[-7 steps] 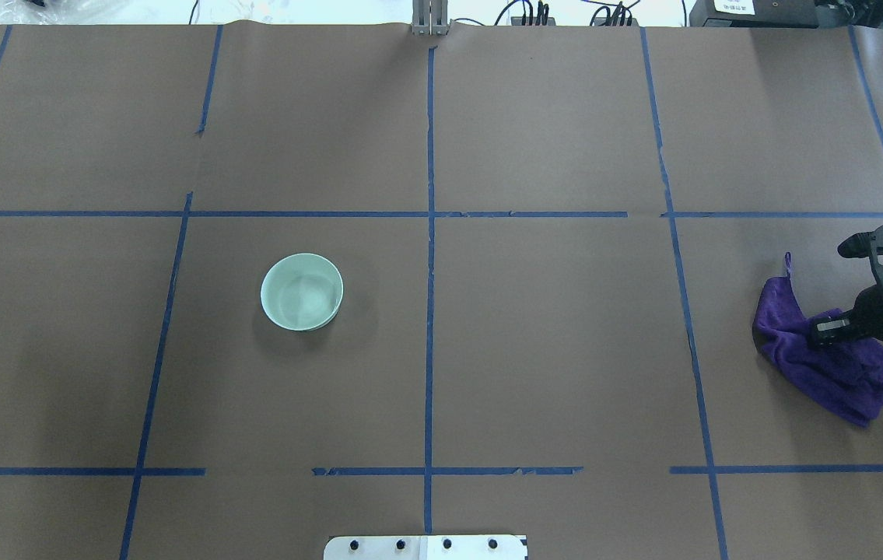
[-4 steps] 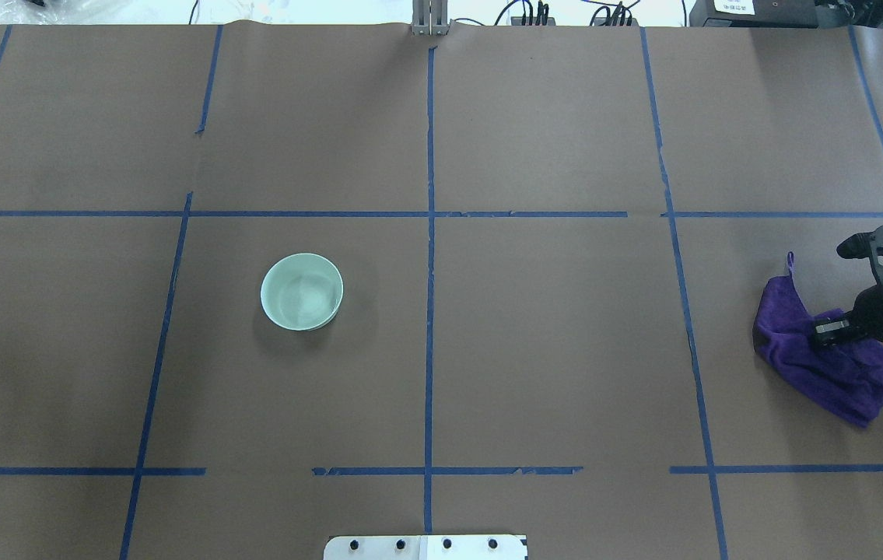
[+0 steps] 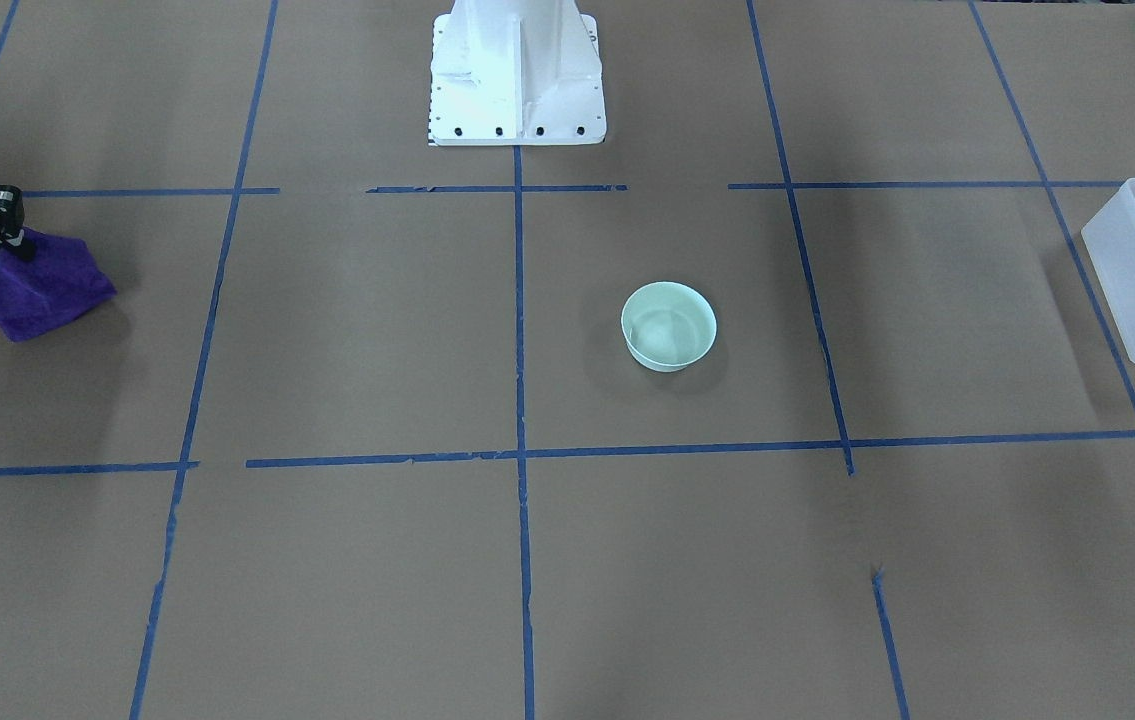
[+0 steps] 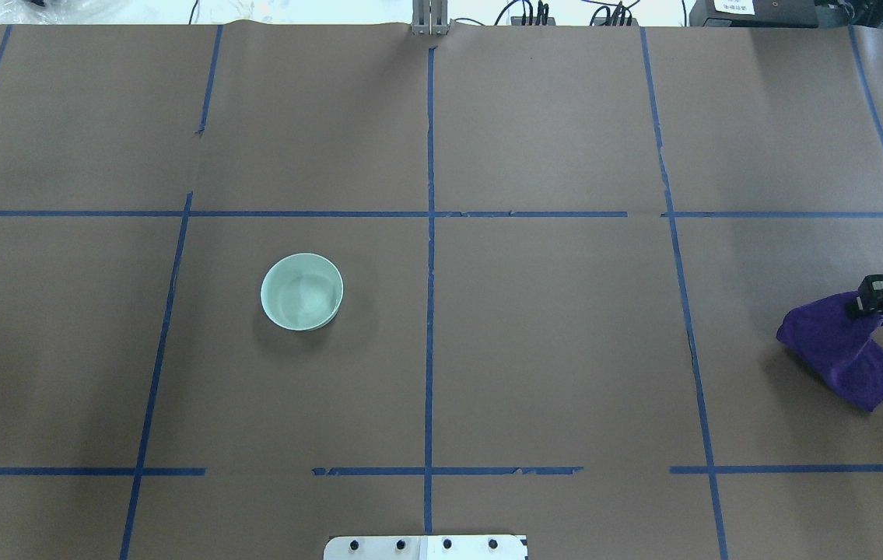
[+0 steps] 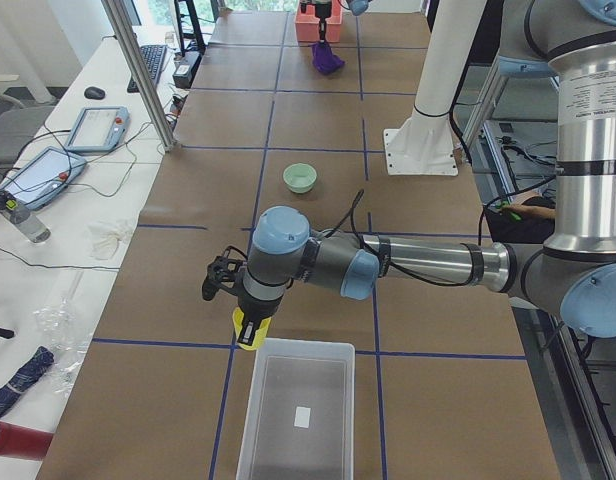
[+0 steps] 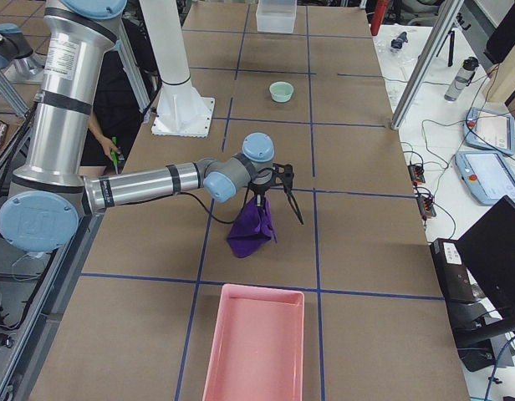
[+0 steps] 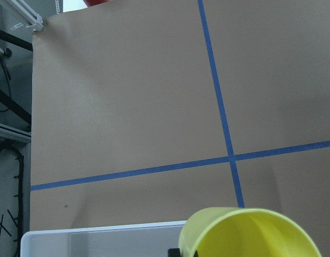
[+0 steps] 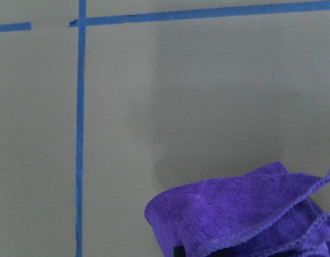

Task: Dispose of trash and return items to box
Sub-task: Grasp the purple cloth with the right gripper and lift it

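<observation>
My left gripper [image 5: 250, 322] is shut on the small yellow cup [image 5: 250, 333], which hangs just off the far short rim of the frosted-white box [image 5: 300, 344]. In the left wrist view the cup [image 7: 250, 235] fills the bottom right, with the box's rim [image 7: 100, 235] at the bottom left. At the table's other end my right gripper [image 4: 873, 302] is shut on a purple cloth [image 4: 838, 346]. The cloth hangs from it with its lower folds on the paper [image 6: 251, 230]. No trash shows on the table.
A pale green bowl [image 4: 302, 292] stands alone left of the table's middle. A pink tray [image 6: 253, 351] lies beyond the cloth at the right end. The white robot base [image 3: 517, 70] stands at the near middle edge. Blue tape lines cross the brown paper.
My right gripper has risen and moved right, toward the table's end. It has pulled the purple cloth up with it into a narrower hanging bundle. The bowl has not moved.
</observation>
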Tool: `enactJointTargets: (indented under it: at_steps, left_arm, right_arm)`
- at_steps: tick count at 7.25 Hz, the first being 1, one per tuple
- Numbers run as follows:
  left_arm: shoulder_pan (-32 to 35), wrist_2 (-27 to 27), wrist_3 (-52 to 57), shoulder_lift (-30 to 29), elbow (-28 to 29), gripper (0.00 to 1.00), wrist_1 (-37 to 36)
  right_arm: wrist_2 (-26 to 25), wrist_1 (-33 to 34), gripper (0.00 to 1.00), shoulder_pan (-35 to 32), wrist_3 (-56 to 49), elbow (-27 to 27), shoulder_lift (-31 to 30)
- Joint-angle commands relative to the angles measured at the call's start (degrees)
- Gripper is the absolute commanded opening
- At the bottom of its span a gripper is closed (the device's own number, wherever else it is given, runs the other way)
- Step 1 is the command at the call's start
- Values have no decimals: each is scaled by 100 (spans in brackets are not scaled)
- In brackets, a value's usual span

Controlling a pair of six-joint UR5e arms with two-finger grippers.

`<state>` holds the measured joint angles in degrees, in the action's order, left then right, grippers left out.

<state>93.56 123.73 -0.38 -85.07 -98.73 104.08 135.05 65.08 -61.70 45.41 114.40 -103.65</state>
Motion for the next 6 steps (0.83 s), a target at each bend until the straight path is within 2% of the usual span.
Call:
enactJointTargets:
  at_steps: [1,5,6]
  left_arm:
    - [13,28,11,-27,344,0,-2]
    - [-13,64,-68,87,977,0,51]
    - [-48,125,-68,87,1031,0,42]
  right_arm:
    - [110,950,0,-420,-67,748,3]
    - [118,1953,0,-1473,-1181,1145,64]
    - [144,2452,0,-1729,-1262,1373,125]
